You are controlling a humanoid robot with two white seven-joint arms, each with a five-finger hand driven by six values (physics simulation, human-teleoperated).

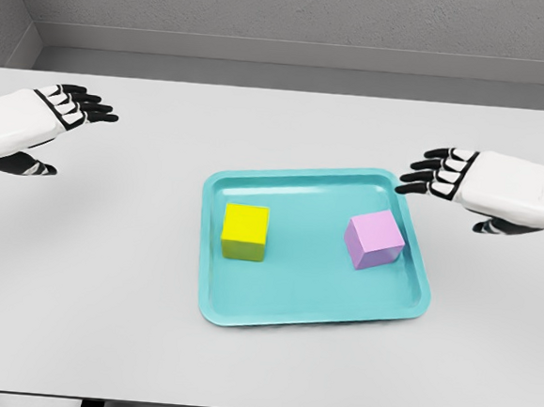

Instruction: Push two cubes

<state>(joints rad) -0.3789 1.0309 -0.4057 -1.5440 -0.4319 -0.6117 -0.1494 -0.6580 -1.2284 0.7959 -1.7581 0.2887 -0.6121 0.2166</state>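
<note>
Yellow cube [244,232] and pink cube [374,240] sit apart inside teal tray [311,306]. Right hand [485,189] near tray's far right corner, fingers released; left hand [28,126] well left, fingers released.

A: What sits on the desk [105,294]?

B: A teal tray [302,305] lies near the middle of the pale grey desk. Inside it, a yellow cube [245,232] rests toward the left and a lilac cube [374,240] toward the right, well apart, the lilac one turned slightly askew.

A: And the arms?

B: The left robot hand [48,120] hovers at the far left edge, fingers extended and relaxed. The right robot hand [472,182] hangs just beside the tray's upper right corner, dark fingers stretched toward it, holding nothing.
</note>
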